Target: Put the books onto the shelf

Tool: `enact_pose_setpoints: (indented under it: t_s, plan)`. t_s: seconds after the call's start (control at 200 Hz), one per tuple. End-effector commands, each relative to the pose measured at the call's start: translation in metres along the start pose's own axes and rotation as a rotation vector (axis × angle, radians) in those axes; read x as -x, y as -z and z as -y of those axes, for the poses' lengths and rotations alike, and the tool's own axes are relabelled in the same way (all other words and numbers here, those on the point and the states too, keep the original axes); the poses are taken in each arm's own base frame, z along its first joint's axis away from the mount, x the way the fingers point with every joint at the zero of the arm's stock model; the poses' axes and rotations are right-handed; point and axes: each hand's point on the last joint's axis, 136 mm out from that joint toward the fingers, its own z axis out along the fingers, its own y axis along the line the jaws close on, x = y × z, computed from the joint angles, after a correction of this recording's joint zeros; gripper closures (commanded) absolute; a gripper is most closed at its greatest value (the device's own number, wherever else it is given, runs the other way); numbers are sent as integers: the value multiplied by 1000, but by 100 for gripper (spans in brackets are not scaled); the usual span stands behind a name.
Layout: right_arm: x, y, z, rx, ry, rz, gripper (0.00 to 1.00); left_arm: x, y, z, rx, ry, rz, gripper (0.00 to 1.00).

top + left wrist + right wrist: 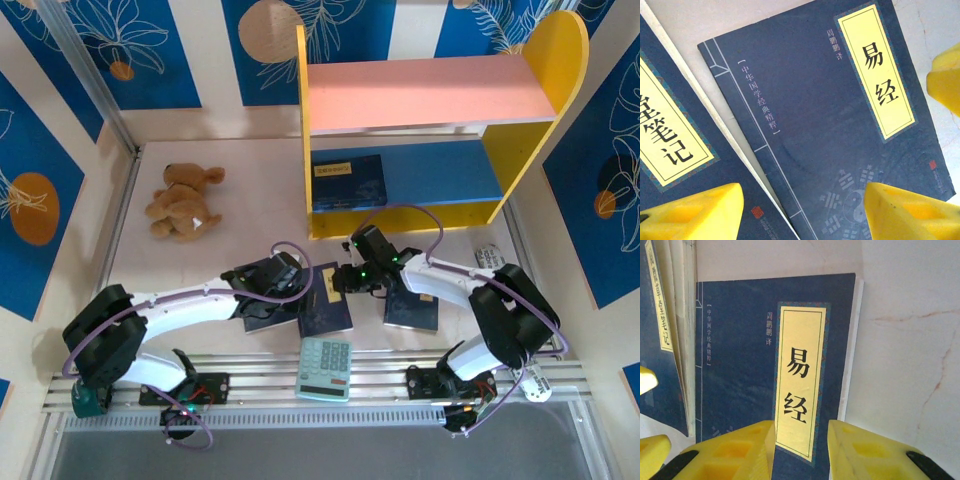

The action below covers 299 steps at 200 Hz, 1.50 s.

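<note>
Over thin rectangular navy books [325, 300], left gripper [804, 194] gapes wide, right gripper [801, 429] stands slightly parted

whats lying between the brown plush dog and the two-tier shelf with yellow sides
Nothing. In the top view, the stretch of pale table between the brown plush dog and the yellow-sided shelf is bare.

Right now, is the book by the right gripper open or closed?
Closed: the book lies flat on the table, navy cover and yellow label up, by the right gripper.
</note>
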Motion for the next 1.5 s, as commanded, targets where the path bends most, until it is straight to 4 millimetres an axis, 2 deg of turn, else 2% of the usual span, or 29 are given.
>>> enact_pose_setpoints:
  t_s: [0.0, 0.11, 0.215, 0.52, 0.73, 0.91, 1.07, 1.491]
  plan:
    - [-4, -1, 8, -39, 10, -33, 66, 3, 5, 9, -18, -30, 5, 35]
    - [-4, -1, 13, -65, 5, -32, 65, 3, 5, 9, -16, -30, 6, 35]
    - [8, 13, 12, -34, -2, 29, 66, 4, 7, 7, -10, -33, 9, 35]
    - [83, 92, 9, 43, 9, 243, 69, 8, 17, 7, -12, -31, 33, 34]
    - [123, 125, -2, 90, 40, 337, 70, 10, 24, 6, -11, -28, 48, 35]
    - [144, 131, -13, 115, 65, 354, 70, 10, 29, 4, -6, -26, 56, 34]
    - [157, 125, -18, 131, 71, 346, 71, 11, 32, 3, -4, -25, 62, 34]
    - [171, 110, -22, 146, 75, 322, 71, 8, 34, -1, 9, -25, 63, 34]
